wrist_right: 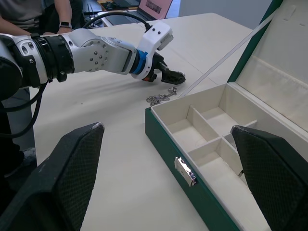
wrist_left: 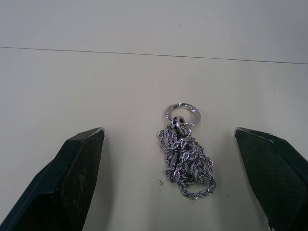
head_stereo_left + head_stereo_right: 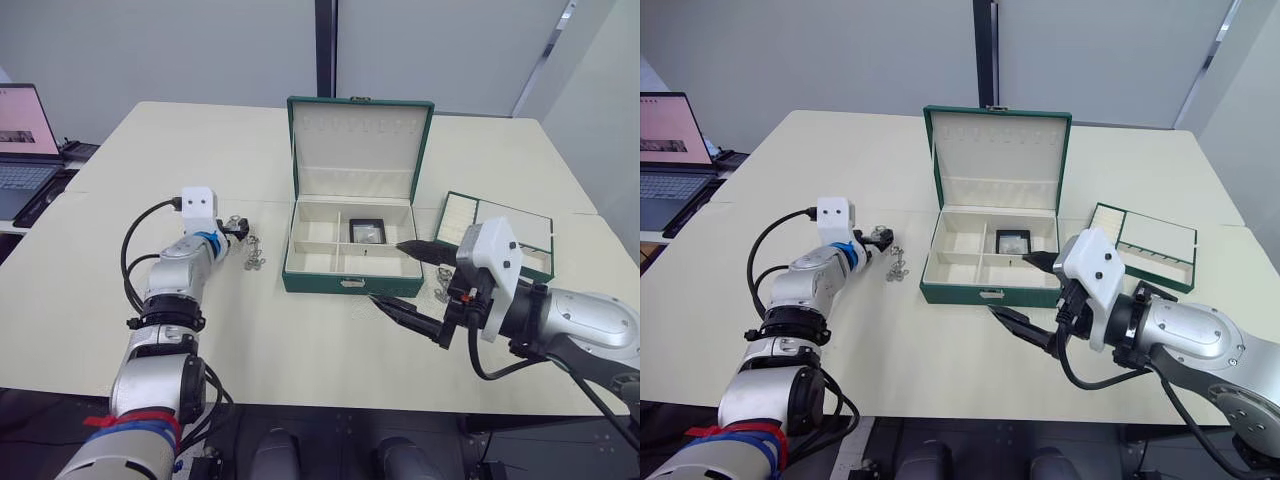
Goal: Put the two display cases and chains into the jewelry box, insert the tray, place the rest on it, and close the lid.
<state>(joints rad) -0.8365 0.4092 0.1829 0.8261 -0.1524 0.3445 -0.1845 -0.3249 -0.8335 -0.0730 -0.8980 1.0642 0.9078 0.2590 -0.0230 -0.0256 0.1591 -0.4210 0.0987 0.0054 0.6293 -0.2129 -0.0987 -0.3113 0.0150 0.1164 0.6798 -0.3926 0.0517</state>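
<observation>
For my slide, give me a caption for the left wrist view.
Open left gripper poised over a silvery chain with a ring, lying on the cream table.

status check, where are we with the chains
Left gripper open, straddling a chain on the table. Right gripper open, empty, by the box. Nothing blocking.

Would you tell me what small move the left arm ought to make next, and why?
Probably lower the left gripper and close it on the chain. Its fingers are open, standing on either side of that clump, which lies on the table and not yet in the jewelry box. One display case is already inside.
</observation>
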